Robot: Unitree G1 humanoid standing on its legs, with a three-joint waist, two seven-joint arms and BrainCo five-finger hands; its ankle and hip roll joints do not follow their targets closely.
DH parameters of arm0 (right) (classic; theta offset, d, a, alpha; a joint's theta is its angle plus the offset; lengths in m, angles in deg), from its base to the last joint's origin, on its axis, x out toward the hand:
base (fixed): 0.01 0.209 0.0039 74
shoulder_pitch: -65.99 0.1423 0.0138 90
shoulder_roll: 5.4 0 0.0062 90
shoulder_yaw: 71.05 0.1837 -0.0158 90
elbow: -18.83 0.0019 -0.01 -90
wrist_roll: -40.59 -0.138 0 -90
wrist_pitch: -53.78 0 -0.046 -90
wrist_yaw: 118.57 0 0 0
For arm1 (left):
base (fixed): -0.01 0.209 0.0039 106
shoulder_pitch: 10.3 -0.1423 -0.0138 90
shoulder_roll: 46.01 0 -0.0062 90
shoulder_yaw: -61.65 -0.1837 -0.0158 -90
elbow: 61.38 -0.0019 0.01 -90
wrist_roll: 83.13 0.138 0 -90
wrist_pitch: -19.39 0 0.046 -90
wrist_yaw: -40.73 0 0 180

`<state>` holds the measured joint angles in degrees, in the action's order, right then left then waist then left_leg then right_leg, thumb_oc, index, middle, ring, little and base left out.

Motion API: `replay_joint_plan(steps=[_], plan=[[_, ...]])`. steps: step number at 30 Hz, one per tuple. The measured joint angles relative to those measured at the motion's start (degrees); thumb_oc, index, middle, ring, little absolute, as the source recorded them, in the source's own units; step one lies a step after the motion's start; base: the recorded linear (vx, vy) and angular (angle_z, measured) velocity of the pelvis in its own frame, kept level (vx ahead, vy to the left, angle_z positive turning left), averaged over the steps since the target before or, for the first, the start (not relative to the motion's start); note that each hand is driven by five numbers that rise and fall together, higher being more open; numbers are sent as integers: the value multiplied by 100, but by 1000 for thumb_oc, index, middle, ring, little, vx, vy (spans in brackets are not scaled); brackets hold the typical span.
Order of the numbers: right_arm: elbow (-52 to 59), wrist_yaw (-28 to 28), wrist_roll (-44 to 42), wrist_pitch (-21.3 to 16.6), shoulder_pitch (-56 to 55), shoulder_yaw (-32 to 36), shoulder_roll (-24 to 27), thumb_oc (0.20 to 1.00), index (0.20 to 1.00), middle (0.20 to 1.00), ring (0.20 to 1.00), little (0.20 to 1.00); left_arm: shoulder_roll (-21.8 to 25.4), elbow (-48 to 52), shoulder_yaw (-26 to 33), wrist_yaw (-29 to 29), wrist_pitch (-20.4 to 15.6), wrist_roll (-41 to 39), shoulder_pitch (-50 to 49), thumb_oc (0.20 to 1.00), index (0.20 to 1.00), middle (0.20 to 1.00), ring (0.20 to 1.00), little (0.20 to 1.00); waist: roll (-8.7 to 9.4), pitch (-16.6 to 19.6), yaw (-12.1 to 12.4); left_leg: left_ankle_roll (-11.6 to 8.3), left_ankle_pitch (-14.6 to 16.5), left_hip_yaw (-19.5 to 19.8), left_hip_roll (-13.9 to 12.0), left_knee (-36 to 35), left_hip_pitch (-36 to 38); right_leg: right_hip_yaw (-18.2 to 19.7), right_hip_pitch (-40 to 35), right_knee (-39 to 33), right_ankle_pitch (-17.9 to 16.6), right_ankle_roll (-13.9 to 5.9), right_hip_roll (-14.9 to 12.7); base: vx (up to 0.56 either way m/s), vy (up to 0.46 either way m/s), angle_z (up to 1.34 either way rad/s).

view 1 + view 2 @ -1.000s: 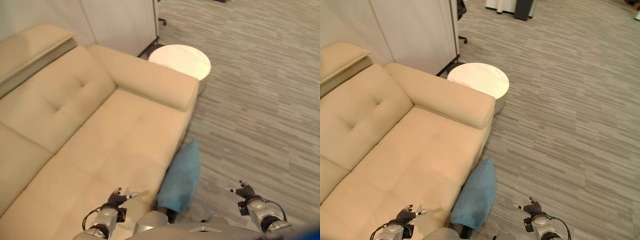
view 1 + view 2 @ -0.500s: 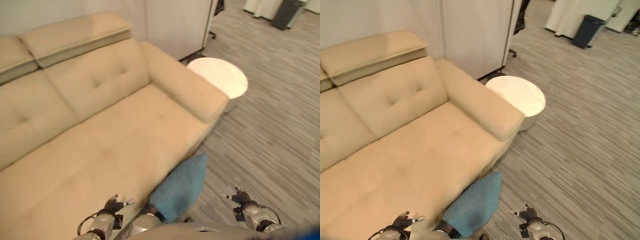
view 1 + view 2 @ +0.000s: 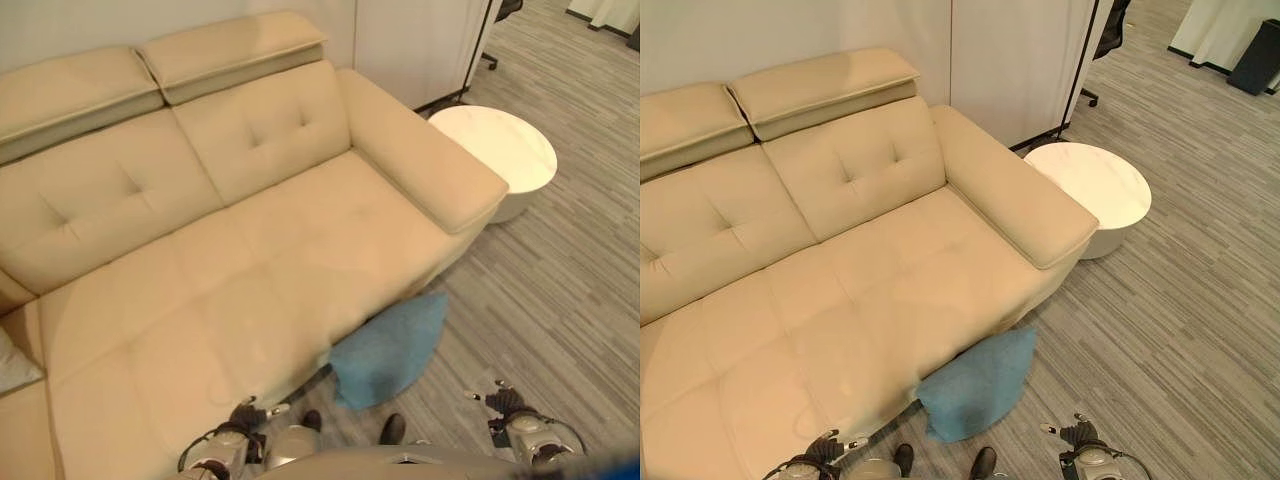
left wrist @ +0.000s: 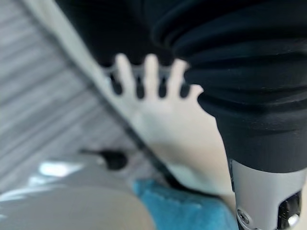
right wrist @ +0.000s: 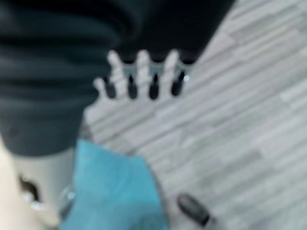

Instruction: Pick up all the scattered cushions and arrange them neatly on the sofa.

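No text, label, number or sign can be read anywhere here: the sofa [image 3: 870,260], the blue cushion [image 3: 978,385], the round side table [image 3: 1090,185] and the floor carry no legible print.

Left hand [image 3: 247,412]: low at the robot's left side, fingers [image 4: 148,72] straight and spread, holding nothing. Right hand [image 3: 503,400]: low at the right side, fingers [image 5: 142,72] straight and spread, likewise free of contact.
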<state>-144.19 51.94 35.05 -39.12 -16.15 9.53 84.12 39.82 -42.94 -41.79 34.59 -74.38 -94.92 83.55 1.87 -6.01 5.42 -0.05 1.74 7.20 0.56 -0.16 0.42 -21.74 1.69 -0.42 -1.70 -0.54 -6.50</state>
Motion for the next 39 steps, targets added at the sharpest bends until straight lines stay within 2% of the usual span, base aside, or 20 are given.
replay_joint_plan(steps=[5, 6, 7, 11, 13, 14, 15, 20, 21, 23, 24, 25, 26, 27, 29, 30, 33, 35, 37, 39], plan=[[-44, 29, 10, 18, 50, -31, -76, 1000, 1000, 1000, 1000, 1000, 141, 16, 19, -14, -26, -3, 75, 1000, 1000, 1000, 1000, 1000, -79, 42, 24, 383, -48, -229, 342, -74, 158, 239, 454, 1202, 265, -362, -602, 24, 93, -9], [-56, 30, 9, 20, 98, -35, -111, 1000, 1000, 1000, 1000, 1000, 181, 8, 19, -15, -24, -5, 61, 1000, 1000, 1000, 1000, 1000, -145, 32, -1, 428, -23, -151, 351, -97, 190, 426, 585, 1523, 321, -454, -631, 99, -52, 5], [-48, 31, 9, 22, 108, -83, -165, 1000, 1000, 1000, 1000, 1000, 235, -12, 21, -16, -26, -5, 48, 1000, 1000, 1000, 1000, 1000, -200, 12, -25, 462, -105, -5, 344, -184, 270, 1190, 702, 1876, 424, -620, -528, 91, -123, 40], [-28, 32, 11, 29, 176, -151, -176, 1000, 1000, 1000, 1000, 1000, 285, -99, 52, -23, -47, -5, -4, 1000, 1000, 1000, 1000, 1000, -148, 60, 38, 388, -161, 9, 324, -292, 281, 1403, 577, 1132, 338, -795, -829, 81, -208, 17], [12, 33, 12, 21, 191, -153, -190, 1000, 1000, 1000, 1000, 1000, 283, -260, 178, -22, -43, -5, -40, 1000, 1000, 1000, 1000, 1000, -106, 69, 19, 285, -127, 184, 257, -279, 309, 1612, 277, 386, 69, -946, -895, 83, -389, 46], [-9, 34, 12, 22, 182, -156, -234, 1000, 1000, 1000, 1000, 1000, 362, -263, 274, -28, -50, -7, -140, 1000, 1000, 1000, 1000, 1000, 98, 90, 55, 111, -62, 290, 251, -297, 408, 1551, 12, 77, -273, -940, -924, 73, -699, 45], [41, 34, 14, 22, 141, -184, -237, 1000, 1000, 1000, 1000, 1000, 309, -310, 446, -42, -61, -11, -247, 1000, 1000, 1000, 1000, 1000, 30, 174, 107, -134, 33, 352, -58, -296, 440, 1289, -285, -369, -259, -855, -574, 52, -610, 31], [233, 23, 11, 4, 131, -281, -133, 1000, 1000, 1000, 1000, 1000, 74, -216, 442, -45, -65, -131, -292, 1000, 1000, 1000, 1000, 1000, -96, 199, 93, -709, -151, 754, -780, 55, -129, 879, -249, -477, -137, -345, 266, -41, -264, 46], [233, 19, 10, 5, 127, -279, -94, 1000, 1000, 1000, 1000, 1000, 49, -211, 437, -47, -65, -141, -236, 1000, 1000, 1000, 1000, 1000, -80, 179, 90, -834, -271, 824, -829, 178, -322, 751, -205, -476, -80, -263, 364, -108, -247, 83], [256, 5, 10, 7, 118, -295, 3, 1000, 1000, 1000, 1000, 1000, -20, -180, 425, -44, -62, -271, -37, 1000, 1000, 1000, 1000, 1000, -16, 24, 26, -826, -577, 859, -819, 331, -555, 460, -217, -478, -6, -35, 418, -147, -334, 87], [242, 15, 10, -8, 67, -285, 76, 1000, 1000, 1000, 1000, 1000, -35, -202, 250, -45, -57, -276, 21, 1000, 1000, 1000, 1000, 1000, -46, -26, -44, -841, -1006, 546, -767, 361, -778, 376, -153, -330, 101, 48, 514, -90, -247, 119], [201, 20, 11, 7, 32, -276, 92, 1000, 1000, 1000, 1000, 1000, -4, -197, 184, -40, -59, -274, 152, 1000, 1000, 1000, 1000, 1000, 82, -52, -170, -1000, -1308, 405, -663, 233, -905, 400, 15, -279, 222, 192, 391, -17, -92, 138], [109, 15, 10, 32, 15, -230, 85, 1000, 1000, 1000, 1000, 1000, 34, -119, 160, -25, -116, -295, 274, 1000, 1000, 1000, 1000, 1000, 311, -112, -76, -1058, -1179, 386, -397, 415, -921, 321, 96, -282, 196, 389, 249, 18, -64, 76], [110, 25, 12, 32, 57, -248, 73, 1000, 1000, 1000, 1000, 1000, 121, -63, 245, -18, -98, -315, 287, 1000, 1000, 1000, 1000, 1000, 444, -60, 28, -785, -718, 114, -278, 884, -875, 294, 136, -386, 121, 471, 204, 40, -37, 24], [176, 22, 9, 1, 104, -238, 155, 1000, 1000, 1000, 1000, 1000, 135, -174, 221, -8, -24, -254, 274, 1000, 1000, 1000, 1000, 1000, 324, -24, -265, -618, 7, -425, -320, 1082, -255, 1, 48, -457, 60, 465, 301, 78, -28, 52], [173, 24, 8, 6, 28, -238, 175, 1000, 1000, 1000, 1000, 1000, 79, -171, 217, -2, -23, -228, 236, 1000, 1000, 1000, 1000, 1000, 216, 33, -357, -582, 31, -529, -325, 711, 34, -88, -3, -475, -13, 356, 399, 70, -3, 81], [121, 33, 7, 34, -20, -225, 191, 1000, 1000, 1000, 1000, 1000, -66, -147, 99, 44, -27, -222, 204, 1000, 1000, 1000, 1000, 1000, -30, 119, -440, -419, 88, -396, -290, -182, 483, -207, 68, -475, -47, 364, 605, 34, 18, 25], [123, 30, 9, 25, 103, -223, 84, 1000, 1000, 1000, 1000, 1000, -32, -162, 74, 101, -28, -224, 117, 1000, 1000, 1000, 1000, 1000, 12, 85, -382, -130, 235, -267, -226, -123, 418, -110, 160, -472, -165, 385, 652, 102, 113, -31], [141, 36, 9, 4, 131, -230, 42, 1000, 1000, 1000, 1000, 1000, -30, -169, 143, 112, -25, -229, 0, 1000, 1000, 1000, 1000, 1000, 35, 76, -250, -19, 374, -14, -124, -30, 359, 66, 195, -401, -220, 352, 593, 17, 147, -55], [120, 38, 14, 12, 116, -263, 43, 1000, 1000, 1000, 1000, 1000, 30, -172, 259, 113, -24, -234, -51, 1000, 1000, 1000, 1000, 1000, -10, 39, -198, 82, 350, -11, -17, -10, 318, 43, 519, 262, 38, 71, 356, -28, 75, -19]])
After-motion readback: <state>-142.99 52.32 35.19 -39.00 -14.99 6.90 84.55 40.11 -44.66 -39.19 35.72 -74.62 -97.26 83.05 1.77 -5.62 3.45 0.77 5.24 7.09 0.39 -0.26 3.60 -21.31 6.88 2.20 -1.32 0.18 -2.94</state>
